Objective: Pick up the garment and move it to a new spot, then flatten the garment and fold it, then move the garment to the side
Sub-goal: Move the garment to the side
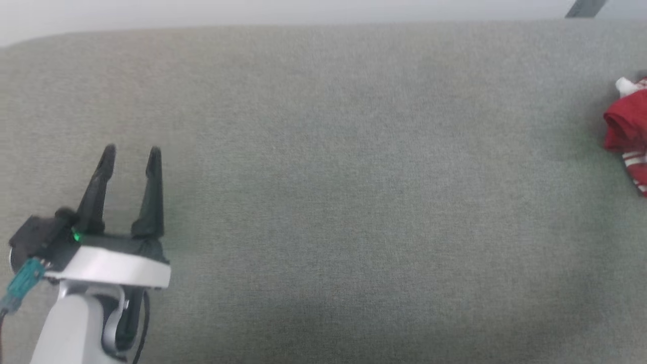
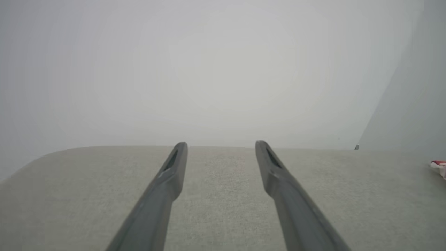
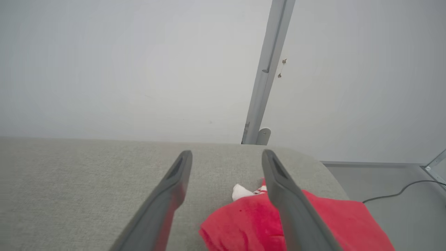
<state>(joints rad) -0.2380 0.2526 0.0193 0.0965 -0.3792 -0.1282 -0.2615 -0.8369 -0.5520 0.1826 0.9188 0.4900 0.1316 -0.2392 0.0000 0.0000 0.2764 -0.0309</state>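
We are holding our left jaws apart, hovering over the grey fabric worktop (image 1: 323, 177), well apart from the garment (image 1: 627, 126), which is lying bunched near the worktop's right end. Our right jaws are standing apart, pointing over it.

Bare lab room, grey padded surface (image 1: 323, 177), blank walls (image 3: 104, 69)
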